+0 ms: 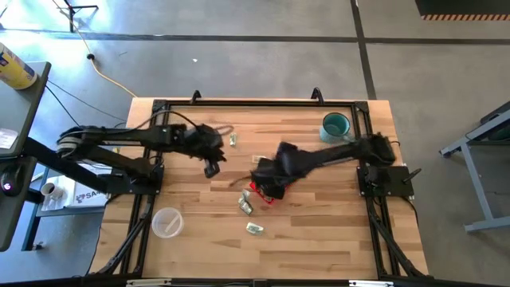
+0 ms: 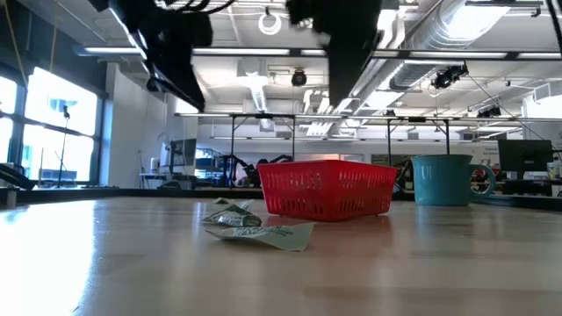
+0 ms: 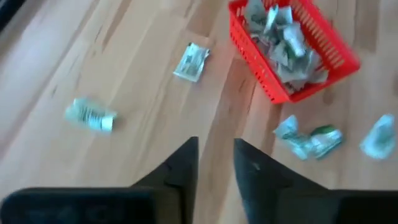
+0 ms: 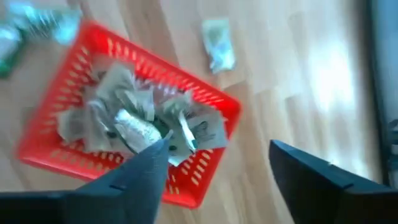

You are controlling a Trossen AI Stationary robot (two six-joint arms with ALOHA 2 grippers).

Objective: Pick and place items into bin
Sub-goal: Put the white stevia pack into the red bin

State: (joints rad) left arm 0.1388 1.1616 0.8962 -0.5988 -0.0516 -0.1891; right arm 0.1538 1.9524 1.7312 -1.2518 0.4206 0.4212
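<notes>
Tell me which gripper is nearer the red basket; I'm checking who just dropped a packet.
Right. The right gripper hangs open directly above the red basket of packets. The left gripper is off to the side over bare table.

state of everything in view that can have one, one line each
red basket: upright, holding a heap of packets
loose packets: lying flat on the table, outside the basket
teal mug: upright
clear plastic cup: upright
left gripper: fingers slightly apart, empty
right gripper: open above the basket
</notes>
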